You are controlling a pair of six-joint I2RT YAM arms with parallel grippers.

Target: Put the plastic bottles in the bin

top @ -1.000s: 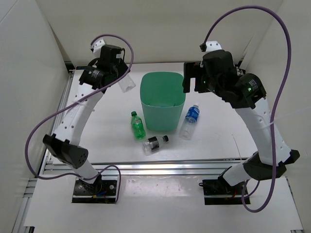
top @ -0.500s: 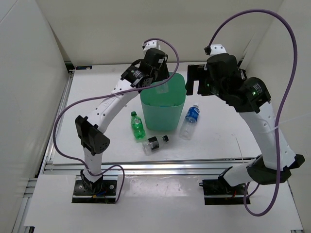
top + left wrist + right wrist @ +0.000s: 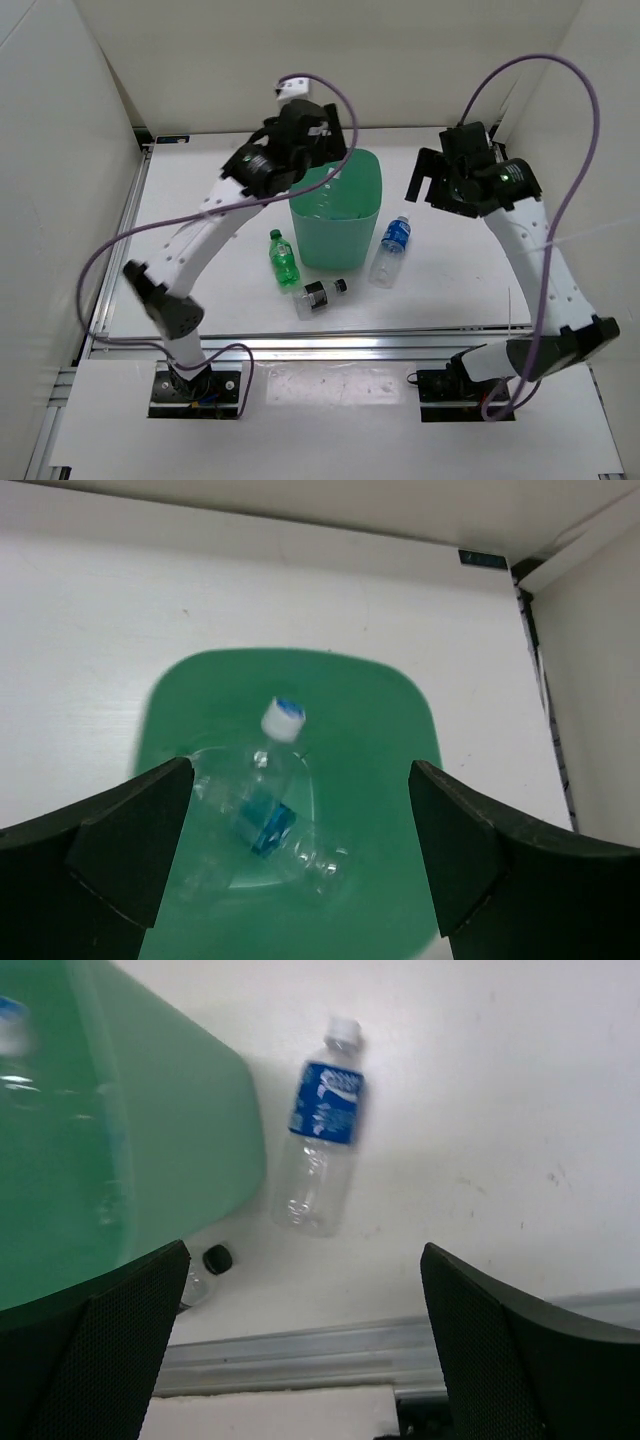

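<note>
The mint-green bin stands mid-table. My left gripper hangs open over its rear left rim. In the left wrist view the left gripper looks at a slant into the bin, where a clear bottle with a blue label and white cap is loose, free of the fingers. Three bottles lie on the table: a green one, a short clear one with a black label, and a clear blue-labelled one. My right gripper is open and empty above that blue-labelled bottle.
An aluminium rail runs along the table's near edge. White walls close in the table on the left, back and right. The short bottle's black cap shows beside the bin wall in the right wrist view.
My left arm swung right from the back left to over the bin carrying a clear bottle, then opened and let it drop in. The right gripper drew back rightward from the bin.
</note>
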